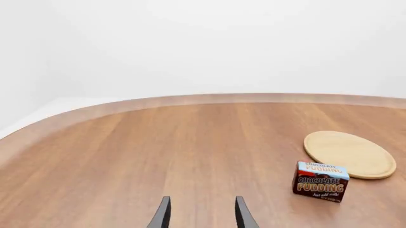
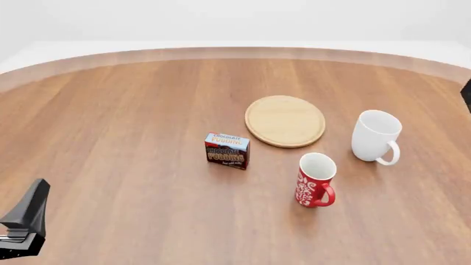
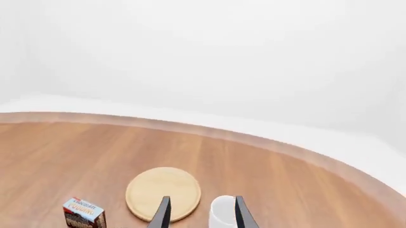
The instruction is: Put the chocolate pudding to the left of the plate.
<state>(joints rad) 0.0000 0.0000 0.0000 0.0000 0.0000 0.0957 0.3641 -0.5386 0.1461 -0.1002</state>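
Observation:
The chocolate pudding (image 2: 226, 150) is a small brown and red carton with a light blue top, standing upright on the table just front-left of the plate (image 2: 285, 121), a flat light-wood disc. The left wrist view shows the pudding (image 1: 321, 181) and the plate (image 1: 349, 154). So does the right wrist view, with the pudding (image 3: 83, 213) and the plate (image 3: 163, 192). My left gripper (image 1: 203, 216) is open and empty, low at the table's near left (image 2: 26, 218), far from the pudding. My right gripper (image 3: 203, 214) is open and empty. Only a dark sliver of the right arm (image 2: 466, 94) shows at the right edge.
A white mug (image 2: 376, 136) stands right of the plate and also shows in the right wrist view (image 3: 223, 211). A red patterned mug (image 2: 316, 180) stands in front of the plate, right of the pudding. The wooden table's curved far edge (image 2: 235, 52) runs across the back.

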